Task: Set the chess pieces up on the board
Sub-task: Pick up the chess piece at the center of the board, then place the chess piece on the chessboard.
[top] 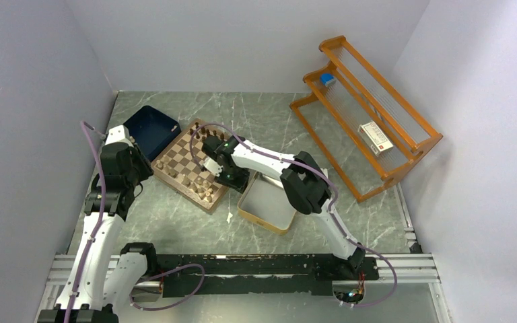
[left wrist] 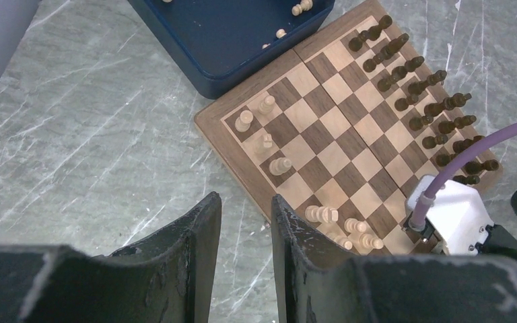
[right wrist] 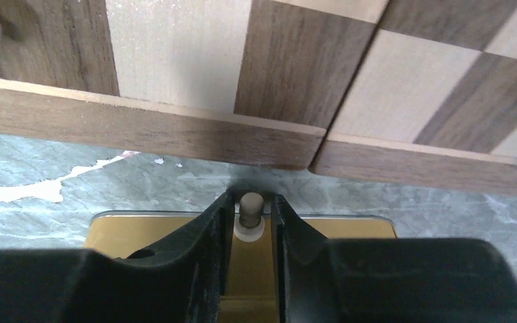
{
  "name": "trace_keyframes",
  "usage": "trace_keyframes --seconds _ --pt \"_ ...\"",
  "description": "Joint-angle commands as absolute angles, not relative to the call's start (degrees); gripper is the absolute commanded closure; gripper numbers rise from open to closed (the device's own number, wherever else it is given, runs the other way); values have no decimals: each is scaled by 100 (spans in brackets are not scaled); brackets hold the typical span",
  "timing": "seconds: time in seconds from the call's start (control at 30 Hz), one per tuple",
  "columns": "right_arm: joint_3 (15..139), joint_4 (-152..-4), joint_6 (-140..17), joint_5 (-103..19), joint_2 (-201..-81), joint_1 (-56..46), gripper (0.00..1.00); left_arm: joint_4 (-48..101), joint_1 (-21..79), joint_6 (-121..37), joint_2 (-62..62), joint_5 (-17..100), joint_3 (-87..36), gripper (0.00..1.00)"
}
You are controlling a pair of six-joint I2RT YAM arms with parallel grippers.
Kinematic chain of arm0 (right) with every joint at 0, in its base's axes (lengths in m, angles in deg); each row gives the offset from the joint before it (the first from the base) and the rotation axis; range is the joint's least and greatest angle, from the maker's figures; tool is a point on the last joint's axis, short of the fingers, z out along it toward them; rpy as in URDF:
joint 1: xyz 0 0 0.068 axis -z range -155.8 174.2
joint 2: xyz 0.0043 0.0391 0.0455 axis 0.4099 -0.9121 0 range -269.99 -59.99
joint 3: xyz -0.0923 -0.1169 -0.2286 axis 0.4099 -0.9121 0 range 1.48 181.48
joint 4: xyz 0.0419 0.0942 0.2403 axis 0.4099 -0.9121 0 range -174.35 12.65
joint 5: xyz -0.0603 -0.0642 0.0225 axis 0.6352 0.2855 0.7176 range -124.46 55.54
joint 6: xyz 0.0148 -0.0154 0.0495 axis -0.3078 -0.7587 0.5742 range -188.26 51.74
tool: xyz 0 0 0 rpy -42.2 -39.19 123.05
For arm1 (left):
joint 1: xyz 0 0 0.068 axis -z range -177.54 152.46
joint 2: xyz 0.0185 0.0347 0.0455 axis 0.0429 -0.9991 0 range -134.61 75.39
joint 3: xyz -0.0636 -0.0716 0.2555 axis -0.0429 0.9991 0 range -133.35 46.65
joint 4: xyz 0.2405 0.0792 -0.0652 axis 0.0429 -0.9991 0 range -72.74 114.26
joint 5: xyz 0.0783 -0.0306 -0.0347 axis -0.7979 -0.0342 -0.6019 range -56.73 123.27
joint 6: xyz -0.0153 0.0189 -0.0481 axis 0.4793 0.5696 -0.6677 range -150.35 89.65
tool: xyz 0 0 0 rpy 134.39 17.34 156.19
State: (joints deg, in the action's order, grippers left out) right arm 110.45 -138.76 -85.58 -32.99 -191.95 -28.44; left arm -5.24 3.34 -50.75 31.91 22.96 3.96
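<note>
The board [top: 188, 165] lies left of centre, and the right wrist view shows its rim [right wrist: 141, 121] close up. Dark chess pieces [left wrist: 410, 87] fill two rows along its far side. Pale ones [left wrist: 262, 134] stand at the near-left corner, and more [left wrist: 350, 232] are clustered beside my left fingers. My right gripper [right wrist: 251, 202] hangs over the tin's edge by the board's rim, closing around a small chess piece [right wrist: 250, 207] with a pale base. My left gripper [left wrist: 246, 202] is open above the table at the board's corner, holding nothing.
A gold-rimmed tin [top: 269, 202] sits right of the board, under the right gripper. A navy tray [left wrist: 242, 40] with a few pale pieces touches the board's far-left side. An orange wooden rack [top: 367, 114] stands at the back right.
</note>
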Motion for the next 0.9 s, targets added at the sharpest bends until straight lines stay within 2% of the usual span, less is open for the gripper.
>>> trace_keyframes --seconds 0.0,0.17,0.67,0.87 --pt "11170 -13985 -8662 -3397 -19316 -2874 72 -530 281 -5109 3267 2201 196 62" --pt "11045 -13610 -8631 -3421 -18974 -2873 86 -510 273 -5101 3250 2232 209 62" --pt "9827 -11739 -8137 -3728 -17656 -2643 90 -502 254 -5100 3241 2228 212 62" --pt "8264 -9591 -7135 -4040 -16788 -2523 89 -510 254 -5109 3218 2236 209 62"
